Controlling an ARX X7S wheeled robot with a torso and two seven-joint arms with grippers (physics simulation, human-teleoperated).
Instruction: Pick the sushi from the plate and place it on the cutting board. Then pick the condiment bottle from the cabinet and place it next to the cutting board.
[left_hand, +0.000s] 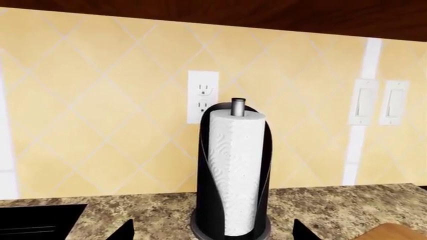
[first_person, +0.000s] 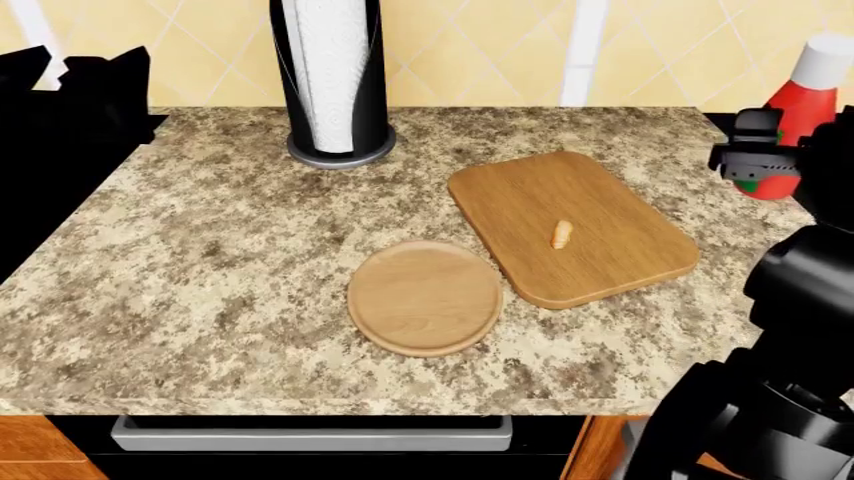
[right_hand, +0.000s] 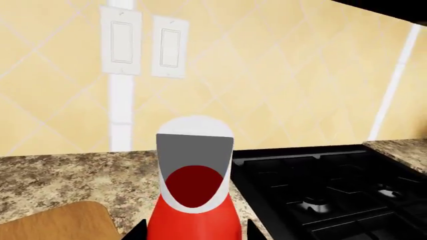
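Note:
The sushi (first_person: 562, 233) lies on the cutting board (first_person: 601, 260), right of the round plate (first_person: 424, 297), which holds nothing. My right gripper (first_person: 751, 157) is shut on the condiment bottle (first_person: 798, 105), gripping its lower body beyond the board's far right corner. In the right wrist view the bottle (right_hand: 195, 200) fills the space between the two fingertips of the right gripper (right_hand: 195, 233). My left gripper (left_hand: 213, 234) is open and empty, its tips wide apart, facing the paper-towel holder; its arm (first_person: 80, 90) shows at the far left.
A tall black paper-towel holder (first_person: 331, 80) stands at the back of the granite counter (first_person: 200, 250), also in the left wrist view (left_hand: 233, 175). A black stove (right_hand: 333, 190) lies right of the bottle. Wall switches (right_hand: 143, 47) and an outlet (left_hand: 202, 95) are on the backsplash.

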